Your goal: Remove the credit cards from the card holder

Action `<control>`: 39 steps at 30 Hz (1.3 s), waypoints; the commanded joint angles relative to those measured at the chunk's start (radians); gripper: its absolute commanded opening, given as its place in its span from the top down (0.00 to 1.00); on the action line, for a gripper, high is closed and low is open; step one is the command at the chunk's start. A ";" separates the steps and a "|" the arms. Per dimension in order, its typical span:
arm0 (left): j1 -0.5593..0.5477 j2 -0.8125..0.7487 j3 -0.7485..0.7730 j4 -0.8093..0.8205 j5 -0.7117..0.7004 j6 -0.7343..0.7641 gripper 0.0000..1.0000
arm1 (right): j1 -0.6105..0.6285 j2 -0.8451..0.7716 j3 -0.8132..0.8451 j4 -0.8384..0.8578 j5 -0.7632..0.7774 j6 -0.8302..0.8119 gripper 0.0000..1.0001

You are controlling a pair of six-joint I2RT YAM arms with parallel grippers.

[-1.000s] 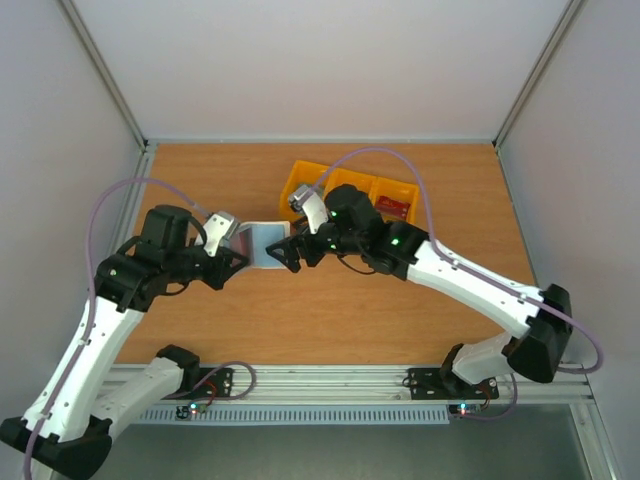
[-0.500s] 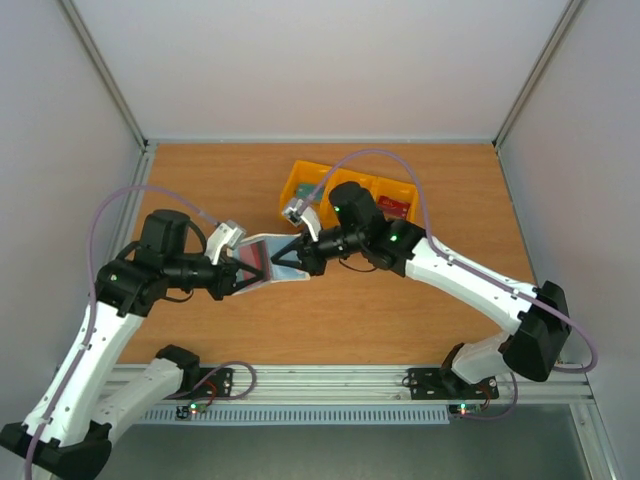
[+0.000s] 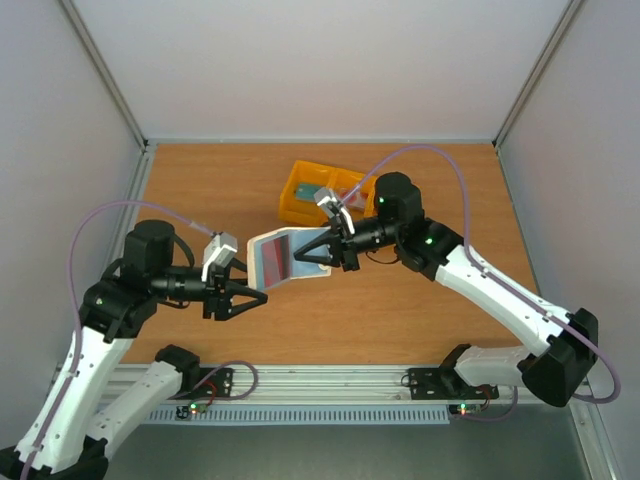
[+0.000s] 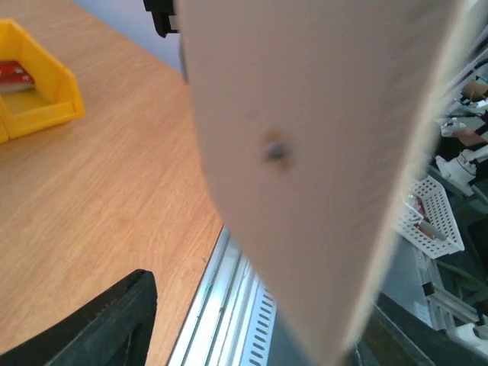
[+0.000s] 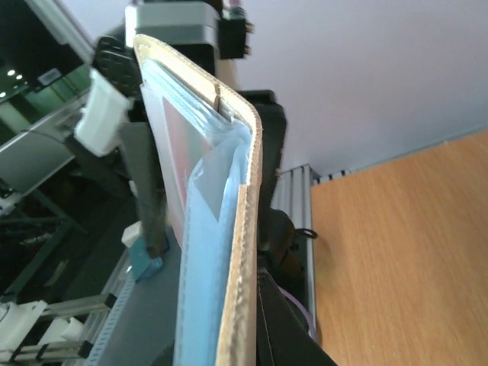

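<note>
Right end effector [image 3: 320, 255] is clamped on the right edge of the card holder [image 3: 283, 260]. We see the pouch held open and lifted off the desk [image 3: 200, 190], with its translucent inside turned up toward the overhead camera. Through that inner pocket a pinkish red credit card [image 3: 272, 256] shows, tucked inside the holder. From the right wrist we look along the holder's cream edge, with the blue-grey sleeve right beside it. Our left end effector [image 3: 250, 300] sits near the holder's near left corner, its jaws spread wide and holding nothing. From the left wrist, the cream outside of the pouch looms between its fingers [image 4: 114, 320], apart from them. Farther back, the yellow tray [image 3: 292, 205] rests on the desk with a red-and-white card [image 4: 14, 72] in one compartment.
</note>
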 commanded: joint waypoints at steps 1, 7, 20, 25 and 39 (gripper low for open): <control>0.000 -0.014 0.042 -0.032 0.030 0.114 0.41 | -0.013 -0.046 0.062 -0.044 -0.103 -0.064 0.99; 0.000 -0.020 0.040 0.072 -0.003 0.037 0.42 | -0.014 -0.003 0.077 -0.031 -0.117 -0.028 0.99; 0.015 -0.016 0.046 0.069 -0.152 -0.007 0.75 | -0.014 -0.003 0.083 -0.103 -0.145 -0.082 0.99; 0.014 -0.013 0.034 0.092 -0.170 -0.006 0.80 | -0.013 -0.008 0.089 -0.148 -0.136 -0.113 0.99; 0.006 -0.011 -0.136 0.456 -0.064 -0.230 0.65 | 0.037 0.053 0.082 0.040 -0.107 -0.034 0.99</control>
